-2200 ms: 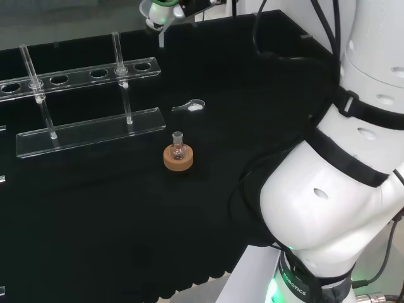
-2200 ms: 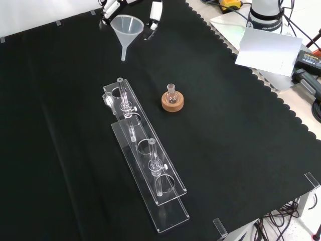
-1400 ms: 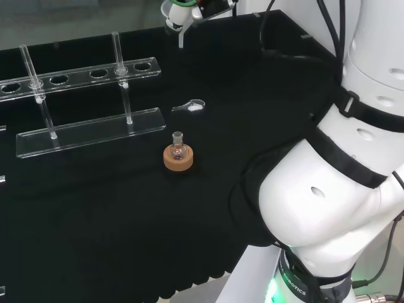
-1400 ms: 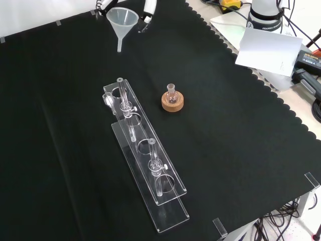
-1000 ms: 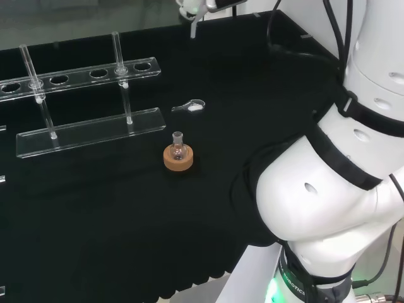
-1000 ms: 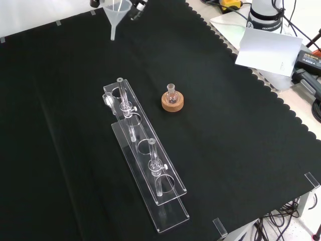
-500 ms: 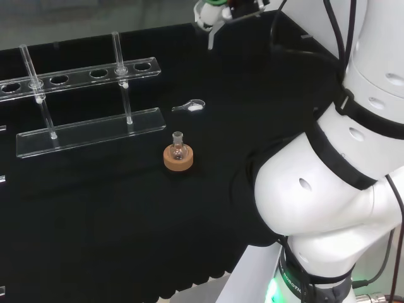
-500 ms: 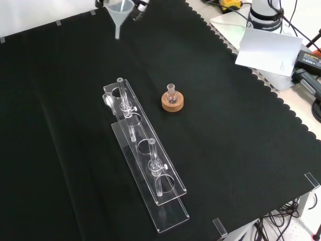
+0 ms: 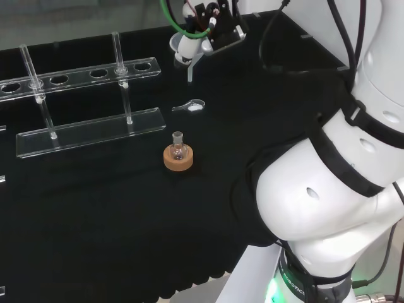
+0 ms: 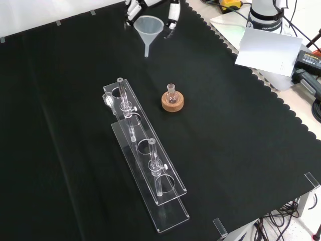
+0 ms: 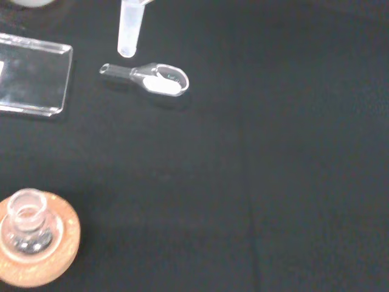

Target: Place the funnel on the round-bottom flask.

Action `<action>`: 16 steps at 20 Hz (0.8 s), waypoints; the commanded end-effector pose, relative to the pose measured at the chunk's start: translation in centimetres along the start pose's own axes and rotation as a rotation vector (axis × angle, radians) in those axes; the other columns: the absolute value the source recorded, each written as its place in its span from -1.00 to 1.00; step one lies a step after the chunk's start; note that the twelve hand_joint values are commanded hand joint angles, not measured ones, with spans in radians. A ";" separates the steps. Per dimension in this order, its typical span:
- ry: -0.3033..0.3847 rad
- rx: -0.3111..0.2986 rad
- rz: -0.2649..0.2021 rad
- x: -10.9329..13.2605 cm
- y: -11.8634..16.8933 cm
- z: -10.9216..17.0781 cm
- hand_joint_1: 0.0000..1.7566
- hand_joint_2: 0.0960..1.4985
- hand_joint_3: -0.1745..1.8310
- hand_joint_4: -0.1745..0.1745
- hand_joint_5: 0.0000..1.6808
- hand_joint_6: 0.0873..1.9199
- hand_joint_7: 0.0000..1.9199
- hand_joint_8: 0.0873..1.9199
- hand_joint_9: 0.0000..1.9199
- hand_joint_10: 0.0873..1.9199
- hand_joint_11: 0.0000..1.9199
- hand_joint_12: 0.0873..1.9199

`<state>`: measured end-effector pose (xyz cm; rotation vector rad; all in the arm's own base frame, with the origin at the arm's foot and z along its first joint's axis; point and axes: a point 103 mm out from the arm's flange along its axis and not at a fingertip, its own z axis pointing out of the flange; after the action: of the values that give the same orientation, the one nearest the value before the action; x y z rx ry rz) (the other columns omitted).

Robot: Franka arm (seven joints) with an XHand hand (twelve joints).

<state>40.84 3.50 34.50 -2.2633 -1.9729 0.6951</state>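
Bench [image 10: 241, 150] under black cloth carries everything. Biggest piece is the clear tube rack [image 10: 145, 170], running lengthwise down the middle in the front view, two tubes standing in it. The hand [image 10: 173, 11] is up near the far edge there, fingers curled round the funnel [image 10: 148, 29], holding it in the air, spout down. The round-bottom flask [image 10: 171, 93] sits on its cork ring [image 10: 172, 103] mid-bench, well apart from the funnel. A tiny glass scoop [image 9: 191, 106] lies between them in the head view.
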 end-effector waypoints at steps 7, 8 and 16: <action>-0.017 0.037 -0.019 3.0 -2.1 3.1 -0.07 0.00 -0.31 -0.11 -0.11 -0.37 -0.25 -0.33 -0.01 -0.62 -0.29 0.20; -0.017 0.041 -0.021 3.1 -2.1 3.5 -0.07 0.00 -0.31 -0.11 -0.11 -0.37 -0.25 -0.33 -0.01 -0.62 -0.29 0.20; -0.014 0.070 -0.049 4.9 -1.7 5.7 -0.07 0.00 -0.31 -0.11 -0.11 -0.37 -0.25 -0.33 -0.01 -0.62 -0.29 0.20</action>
<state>37.75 6.46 29.65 -2.1920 -1.9683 0.7617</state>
